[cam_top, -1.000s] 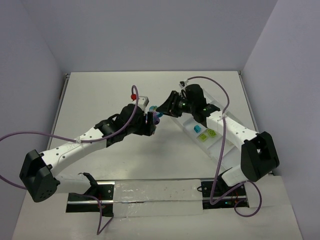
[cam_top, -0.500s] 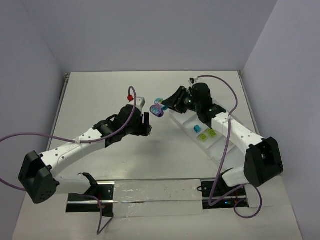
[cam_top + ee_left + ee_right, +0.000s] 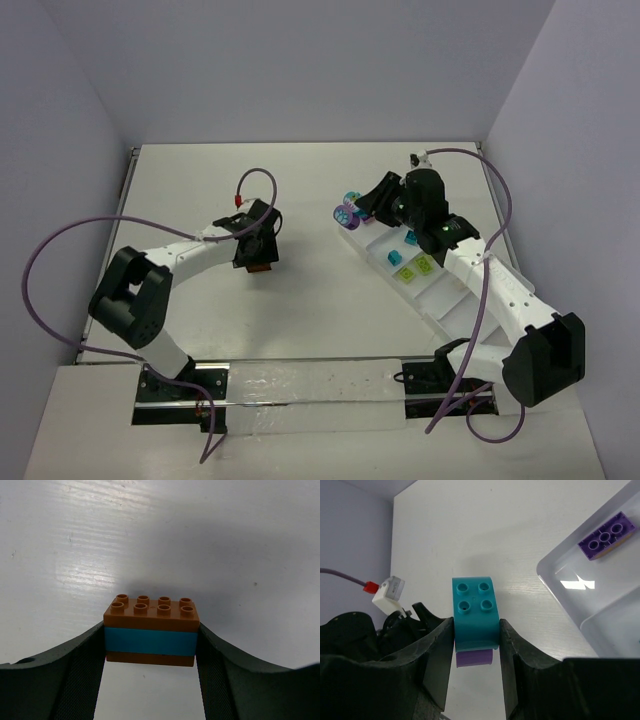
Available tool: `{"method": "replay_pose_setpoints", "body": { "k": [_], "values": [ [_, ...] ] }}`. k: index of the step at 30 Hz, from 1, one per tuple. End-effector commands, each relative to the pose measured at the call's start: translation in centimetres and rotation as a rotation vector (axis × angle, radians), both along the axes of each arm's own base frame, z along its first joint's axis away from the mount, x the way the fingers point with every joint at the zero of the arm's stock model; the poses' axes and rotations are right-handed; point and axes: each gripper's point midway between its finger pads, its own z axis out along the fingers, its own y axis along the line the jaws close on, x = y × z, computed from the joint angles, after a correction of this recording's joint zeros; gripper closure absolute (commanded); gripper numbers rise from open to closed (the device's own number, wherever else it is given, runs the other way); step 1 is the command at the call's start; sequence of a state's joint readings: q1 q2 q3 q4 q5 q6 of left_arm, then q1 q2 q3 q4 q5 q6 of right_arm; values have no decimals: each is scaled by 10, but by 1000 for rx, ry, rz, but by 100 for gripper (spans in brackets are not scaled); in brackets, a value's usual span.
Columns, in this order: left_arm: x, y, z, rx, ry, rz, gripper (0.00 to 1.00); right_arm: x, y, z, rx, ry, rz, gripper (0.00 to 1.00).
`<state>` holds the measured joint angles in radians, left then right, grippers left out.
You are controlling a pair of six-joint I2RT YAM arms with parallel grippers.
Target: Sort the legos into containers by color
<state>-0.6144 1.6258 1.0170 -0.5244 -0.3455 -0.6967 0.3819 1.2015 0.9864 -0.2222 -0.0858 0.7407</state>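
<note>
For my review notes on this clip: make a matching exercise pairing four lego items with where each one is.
Items
1. orange-brown and blue stack
2. teal-on-purple stack
3. purple-topped brick
4. lime green bricks

Places
A. tray, end compartment
B. held in the left gripper
C. tray, a compartment partway along
D. held in the right gripper

Pairs: 1-B, 2-D, 3-A, 4-C

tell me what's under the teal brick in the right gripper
A purple brick sits under the teal brick; only its lower edge shows. The rest is covered by the teal brick and the right gripper.
</note>
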Motion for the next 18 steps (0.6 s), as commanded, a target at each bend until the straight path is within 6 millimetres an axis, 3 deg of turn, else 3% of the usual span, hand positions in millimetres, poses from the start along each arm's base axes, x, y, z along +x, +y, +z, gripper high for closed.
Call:
{"method": "replay_pose_setpoints", "body": {
  "k": [1, 3, 7, 10, 14, 18],
  "values": [
    [17, -10, 23, -38, -54, 35, 47, -3, -12, -3, -46, -16, -19, 100],
    [18, -11, 37, -52, -79, 20, 21, -4, -11, 1, -41, -26, -6, 100],
    [23, -8, 83, -56, -161, -12, 1, -6, -7, 10, -31, -45, 25, 100],
    [29, -6, 130, -103, -251, -24, 1, -7, -3, 13, -16, -48, 46, 100],
    [32, -19, 174, -271, -344, -82, 1, -9, 5, 16, 16, -52, 87, 100],
    [14, -71, 206, -601, -418, -322, 4, -21, 28, 30, 118, -76, 230, 100]
  ]
}}
